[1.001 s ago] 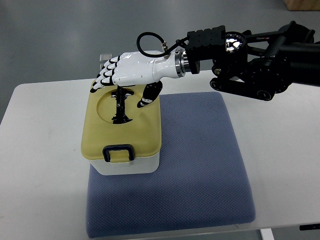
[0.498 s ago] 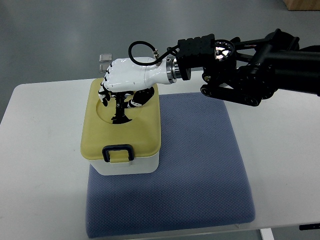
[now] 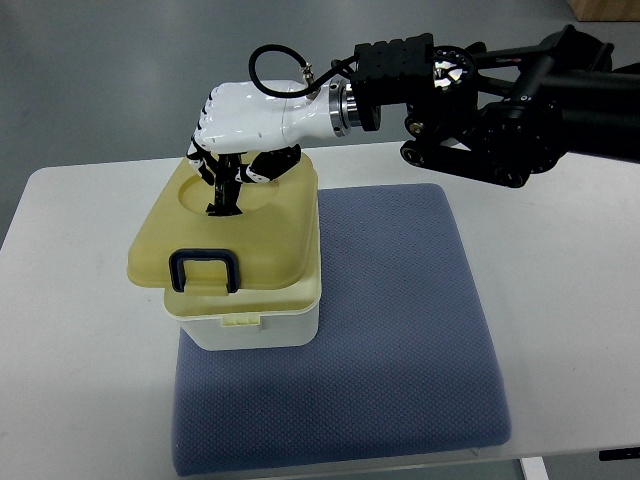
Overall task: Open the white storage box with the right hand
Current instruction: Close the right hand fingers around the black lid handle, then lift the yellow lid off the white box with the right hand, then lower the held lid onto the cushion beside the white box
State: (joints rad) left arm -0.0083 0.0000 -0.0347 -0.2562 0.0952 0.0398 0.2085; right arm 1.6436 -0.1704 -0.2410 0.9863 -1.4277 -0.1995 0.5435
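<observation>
While the white-shelled right hand (image 3: 240, 135) is curled closed around the black handle (image 3: 221, 195) in the round recess of the mustard-yellow plastic lid (image 3: 228, 232), that lid is held tilted, its front edge raised clear of the white storage box (image 3: 252, 322), which is seated on the blue-grey fabric mat (image 3: 400, 340) upon the white table (image 3: 80, 330).

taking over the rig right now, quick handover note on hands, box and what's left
Right hand: fingers curled shut on the black handle in the round recess of the yellow plastic lid.
Left hand: not in view.
White storage box: sits on the blue-grey fabric mat on the white table.
Done: lid is gripped and raised off the box at the front, tilted and skewed left; front black latch hangs clear.
Left: lift the lid fully clear and set it down.
</observation>
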